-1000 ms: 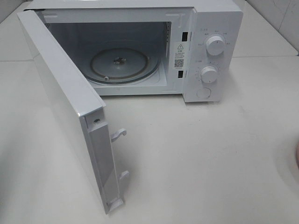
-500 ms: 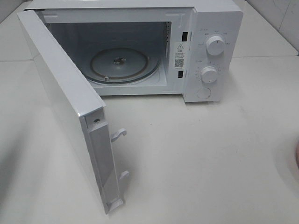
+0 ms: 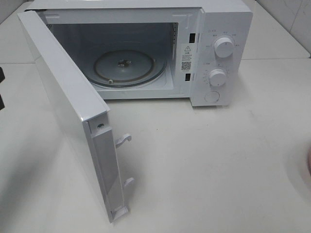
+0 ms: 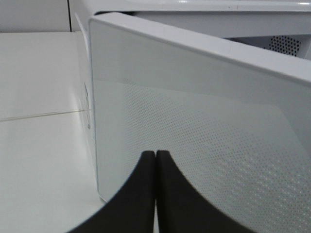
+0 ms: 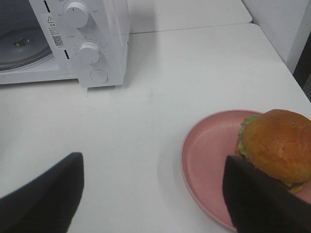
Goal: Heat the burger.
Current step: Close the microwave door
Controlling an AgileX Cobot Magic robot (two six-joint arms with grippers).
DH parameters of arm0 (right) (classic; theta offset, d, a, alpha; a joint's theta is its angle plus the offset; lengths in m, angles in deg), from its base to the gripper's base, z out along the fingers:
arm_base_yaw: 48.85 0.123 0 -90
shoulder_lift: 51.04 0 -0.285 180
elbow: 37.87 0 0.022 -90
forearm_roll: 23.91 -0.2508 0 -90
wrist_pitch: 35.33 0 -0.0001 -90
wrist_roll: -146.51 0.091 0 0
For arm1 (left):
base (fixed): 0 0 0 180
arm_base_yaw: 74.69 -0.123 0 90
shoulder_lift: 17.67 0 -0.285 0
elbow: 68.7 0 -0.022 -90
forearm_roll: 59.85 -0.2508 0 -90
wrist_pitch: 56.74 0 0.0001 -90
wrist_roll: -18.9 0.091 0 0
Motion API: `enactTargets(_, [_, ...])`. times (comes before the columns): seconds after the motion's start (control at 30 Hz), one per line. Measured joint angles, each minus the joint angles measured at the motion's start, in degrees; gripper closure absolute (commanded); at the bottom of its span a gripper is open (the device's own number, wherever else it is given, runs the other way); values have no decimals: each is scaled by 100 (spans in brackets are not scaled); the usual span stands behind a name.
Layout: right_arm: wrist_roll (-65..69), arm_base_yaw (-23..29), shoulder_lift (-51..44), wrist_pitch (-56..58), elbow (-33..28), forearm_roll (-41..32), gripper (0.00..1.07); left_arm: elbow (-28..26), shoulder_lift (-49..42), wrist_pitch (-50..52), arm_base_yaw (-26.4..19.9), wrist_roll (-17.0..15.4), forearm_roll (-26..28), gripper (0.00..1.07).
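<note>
The burger (image 5: 277,145), with a golden-brown bun and green lettuce, sits on a pink plate (image 5: 204,160) on the table, right of the microwave (image 3: 218,29). My right gripper (image 5: 152,156) hovers open just short of the plate with nothing between its fingers; its right finger (image 5: 262,199) overlaps the plate's near rim. The microwave door (image 3: 68,107) is swung wide open, showing the bare glass turntable (image 3: 124,68). My left gripper (image 4: 155,155) is shut and empty, close to the door's outer face (image 4: 204,126).
Two white knobs (image 3: 223,47) and a round button are on the microwave's right panel. In the exterior high view only a sliver of the pink plate (image 3: 309,165) shows at the right edge. A dark bit of my left arm (image 3: 1,74) is at the left edge.
A dark part of my left arm has come into the exterior high view at its left edge. The microwave, door and plate have not moved.
</note>
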Motion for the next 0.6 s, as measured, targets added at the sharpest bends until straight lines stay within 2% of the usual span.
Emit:
enactTargets(0.07, [0, 0, 0, 0, 0, 0, 31, 0, 201, 6, 281, 189, 269, 107])
enactTargets(0.17, [0, 0, 0, 0, 0, 0, 31, 0, 258, 34, 355, 264, 344, 107])
enactTargets(0.23, [0, 0, 0, 0, 0, 0, 31, -6, 533, 315, 642, 418, 567, 107])
enactTargets(0.6, [0, 0, 0, 0, 0, 0, 31, -275, 1031, 464, 1146, 441, 894, 107])
